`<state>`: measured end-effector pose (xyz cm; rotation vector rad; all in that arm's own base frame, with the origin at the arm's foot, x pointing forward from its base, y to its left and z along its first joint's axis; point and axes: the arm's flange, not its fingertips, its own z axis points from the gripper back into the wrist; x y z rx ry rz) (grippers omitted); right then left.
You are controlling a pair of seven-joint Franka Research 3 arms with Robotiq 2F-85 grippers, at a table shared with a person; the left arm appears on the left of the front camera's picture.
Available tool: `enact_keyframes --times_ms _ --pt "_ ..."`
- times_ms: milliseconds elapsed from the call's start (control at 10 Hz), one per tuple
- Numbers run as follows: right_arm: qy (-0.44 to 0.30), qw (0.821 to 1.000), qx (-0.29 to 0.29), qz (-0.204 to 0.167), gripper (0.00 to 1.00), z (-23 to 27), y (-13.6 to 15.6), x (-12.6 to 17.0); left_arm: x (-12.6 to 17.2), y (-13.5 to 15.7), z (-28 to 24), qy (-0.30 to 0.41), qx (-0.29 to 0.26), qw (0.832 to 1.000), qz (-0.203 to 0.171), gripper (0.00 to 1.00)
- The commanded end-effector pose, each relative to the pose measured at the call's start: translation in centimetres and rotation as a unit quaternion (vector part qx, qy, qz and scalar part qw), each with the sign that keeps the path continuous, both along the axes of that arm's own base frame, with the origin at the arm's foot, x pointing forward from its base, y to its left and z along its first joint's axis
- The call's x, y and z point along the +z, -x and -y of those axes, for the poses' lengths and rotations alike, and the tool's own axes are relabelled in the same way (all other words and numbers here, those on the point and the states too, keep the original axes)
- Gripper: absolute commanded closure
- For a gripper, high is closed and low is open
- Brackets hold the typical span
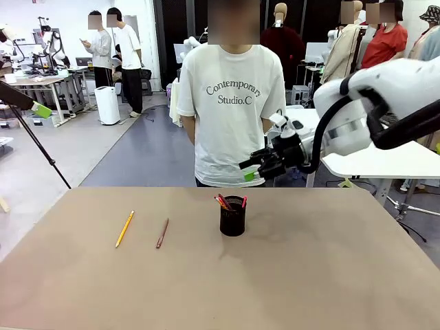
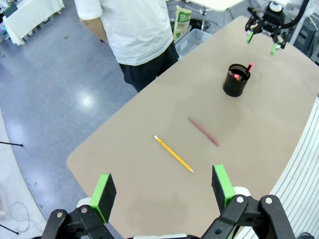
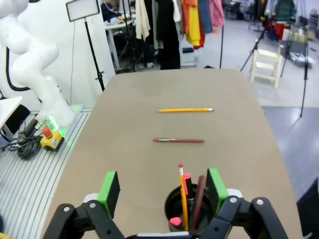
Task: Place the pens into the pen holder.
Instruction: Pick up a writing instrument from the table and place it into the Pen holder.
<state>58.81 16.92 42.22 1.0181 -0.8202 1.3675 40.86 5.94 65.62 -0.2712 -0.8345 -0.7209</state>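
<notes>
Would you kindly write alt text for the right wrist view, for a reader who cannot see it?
The open right gripper looks down on a black pen holder with several pens in it, framed between its green-padded fingers. Farther off on the tan table lie a red-brown pen and a yellow pencil, apart and roughly parallel.

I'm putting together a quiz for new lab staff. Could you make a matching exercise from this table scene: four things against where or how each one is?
Things:
1. yellow pencil
2. dark red pen
3. pen holder
4. right gripper

Place or state:
A. open, in the air by the holder
B. lying flat, farthest to the robot's left
C. standing, pens inside
D. lying flat between pencil and holder

Pairs: 1-B, 2-D, 3-C, 4-A
</notes>
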Motion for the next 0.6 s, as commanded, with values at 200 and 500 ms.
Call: enact_keyframes --times_ms 200,500 --pt "0.096 0.990 -0.100 0.025 0.00 1.9 3.7 6.4 0.0 0.2 0.0 0.000 -0.004 1.000 0.002 0.00" --pt "0.120 0.979 -0.160 0.043 0.00 3.6 5.4 9.2 0.0 0.2 0.0 0.000 -0.004 1.000 0.002 0.00"
